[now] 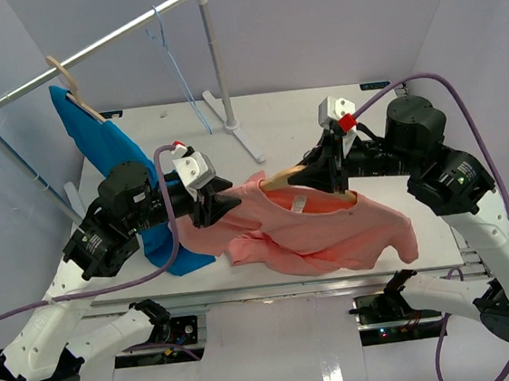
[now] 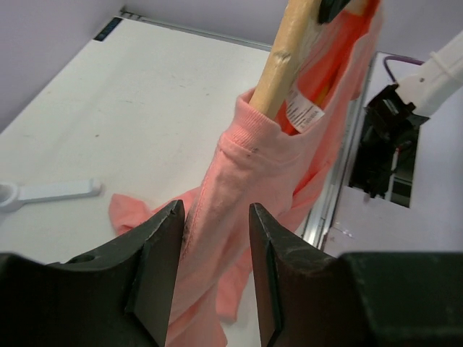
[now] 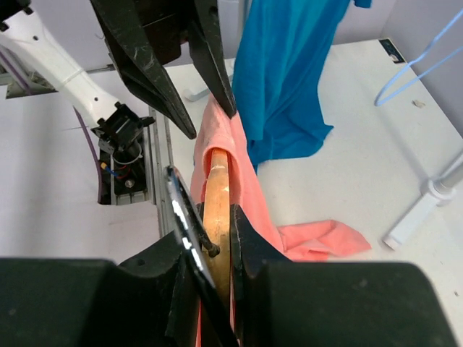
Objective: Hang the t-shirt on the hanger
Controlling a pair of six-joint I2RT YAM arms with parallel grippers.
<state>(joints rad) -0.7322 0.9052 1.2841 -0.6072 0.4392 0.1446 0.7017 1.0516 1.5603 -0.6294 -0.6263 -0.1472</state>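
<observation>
The salmon-pink t-shirt (image 1: 318, 234) hangs half draped over the light wooden hanger (image 1: 276, 181), its lower part bunched on the table. My right gripper (image 1: 328, 172) is shut on the hanger's top by the metal hook (image 3: 179, 217); in the right wrist view my right gripper (image 3: 217, 231) clamps the wood (image 3: 217, 184) with the shirt (image 3: 249, 181) over its far end. My left gripper (image 1: 222, 203) is at the shirt's left shoulder. In the left wrist view my left gripper (image 2: 215, 210) stands open with shirt fabric (image 2: 239, 166) between the fingers, the hanger arm (image 2: 289, 50) poking from the collar.
A clothes rail (image 1: 94, 48) crosses the back left, carrying a bright blue shirt (image 1: 95, 143) on a tan hanger and a pale-blue wire hanger (image 1: 172, 53). The rack's white foot (image 1: 239, 133) stands on the white table (image 1: 302, 122). Grey walls enclose the table.
</observation>
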